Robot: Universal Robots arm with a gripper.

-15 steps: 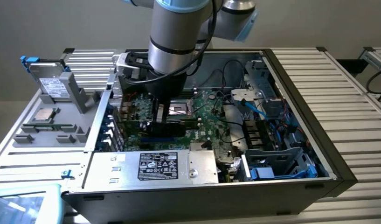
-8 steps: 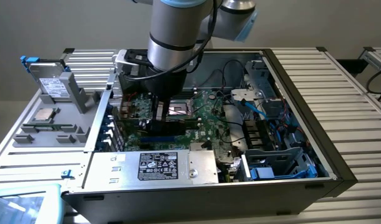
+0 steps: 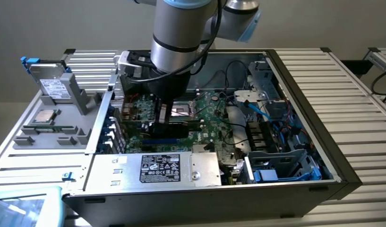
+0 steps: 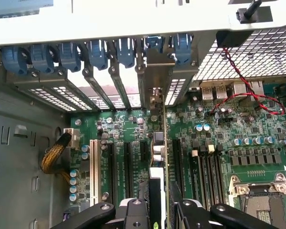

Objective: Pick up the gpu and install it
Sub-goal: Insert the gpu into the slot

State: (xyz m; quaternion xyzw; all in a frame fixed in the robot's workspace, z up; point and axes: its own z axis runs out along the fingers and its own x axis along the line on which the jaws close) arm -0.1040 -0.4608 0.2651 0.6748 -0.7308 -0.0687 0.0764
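The hand [image 4: 160, 209] gripped the gpu [image 4: 157, 148] edge-on, at eight o'clock from the CPU socket [image 3: 180, 111] in the exterior view. It looked light, stiff and fragile, best held by its bare edges.

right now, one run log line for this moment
gripper: shut on gpu | gpu: upright, edge-on over motherboard slots | seated: cannot tell

Case [image 3: 117, 198] matt grey sheet metal; slot clips [image 4: 97, 55] blue plastic; gpu [image 4: 155, 188] matt black, circuit-board edge.
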